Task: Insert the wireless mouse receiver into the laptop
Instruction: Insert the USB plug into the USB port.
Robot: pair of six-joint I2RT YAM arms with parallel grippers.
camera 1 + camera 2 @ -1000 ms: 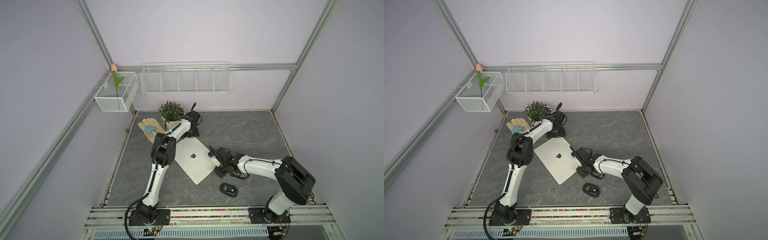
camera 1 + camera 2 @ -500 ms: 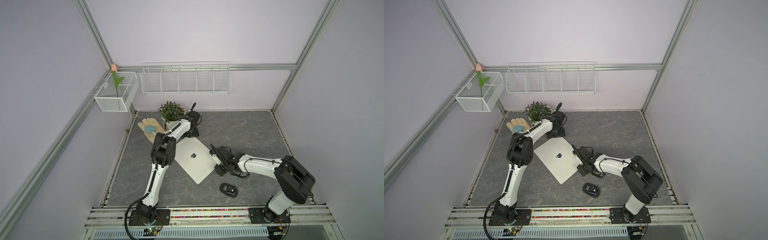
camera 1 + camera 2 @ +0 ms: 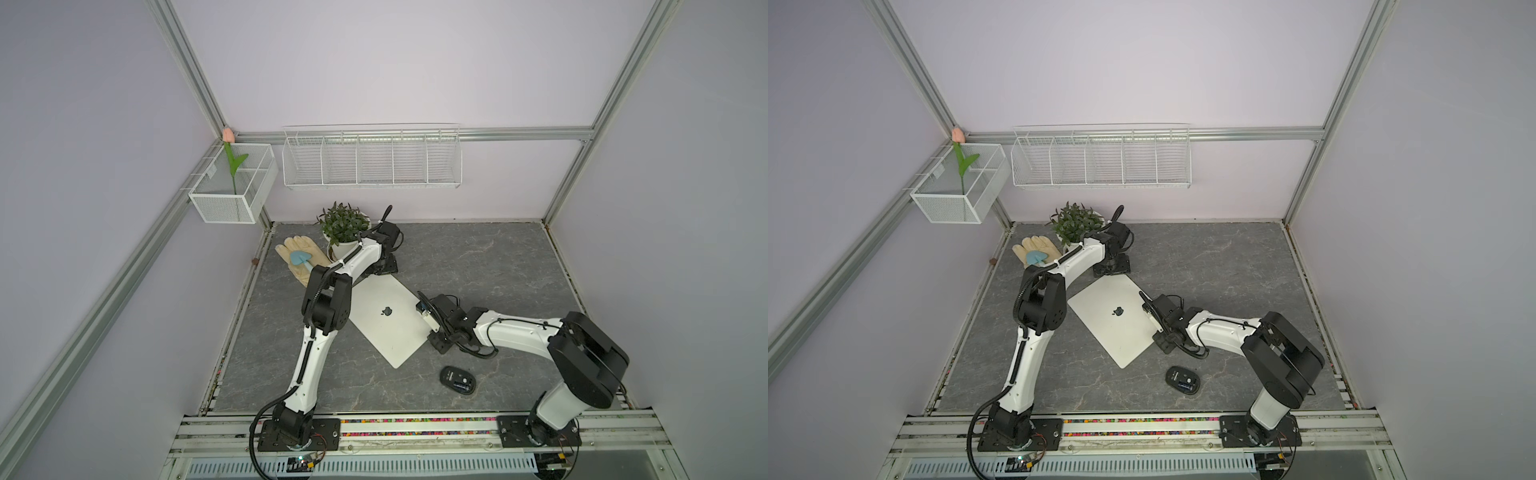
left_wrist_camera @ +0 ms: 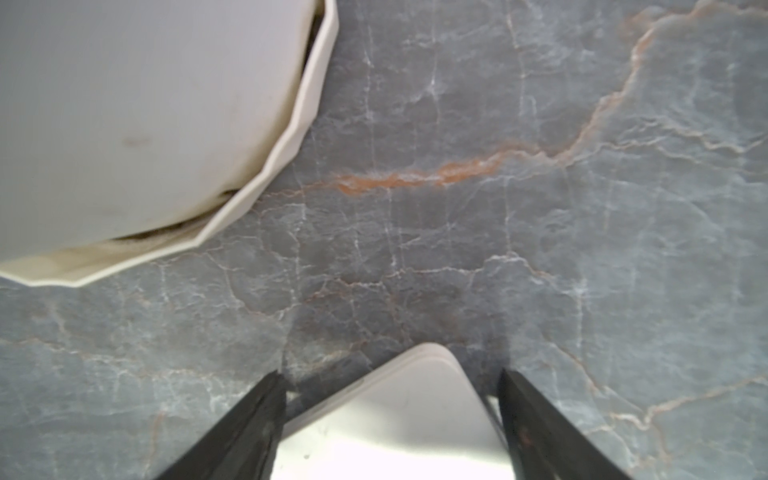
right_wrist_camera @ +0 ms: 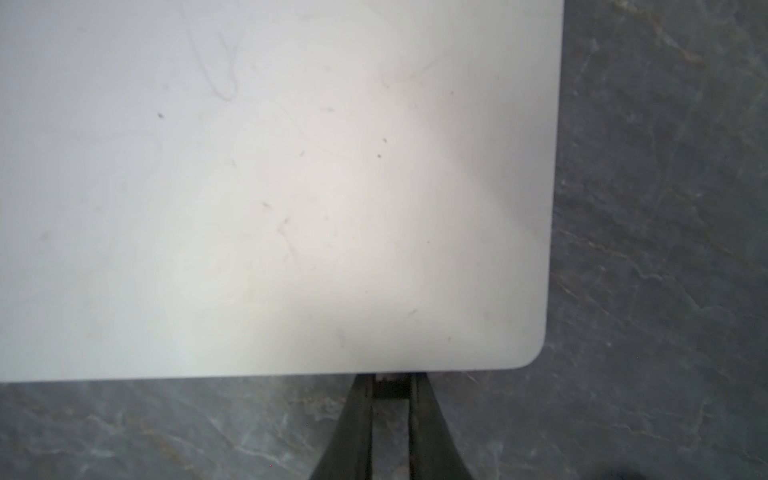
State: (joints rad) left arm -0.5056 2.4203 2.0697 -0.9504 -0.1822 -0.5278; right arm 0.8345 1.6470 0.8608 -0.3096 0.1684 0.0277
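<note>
At the laptop's [image 3: 374, 332] side edge, close to one corner, the right gripper [image 5: 391, 379] is pinching the wireless mouse receiver [image 5: 390, 391] between nearly closed jaws, and the receiver's pale tip is meeting the edge. Compared with a second ago, the arm is showing barely any travel in both top views, so the insertion is judged to be seating or stalling. Entry into a port cannot be confirmed. At the far corner, the left gripper [image 4: 392, 382] is staying spread astride the laptop, apparently bracing it on the bench [image 3: 478, 266].
</note>
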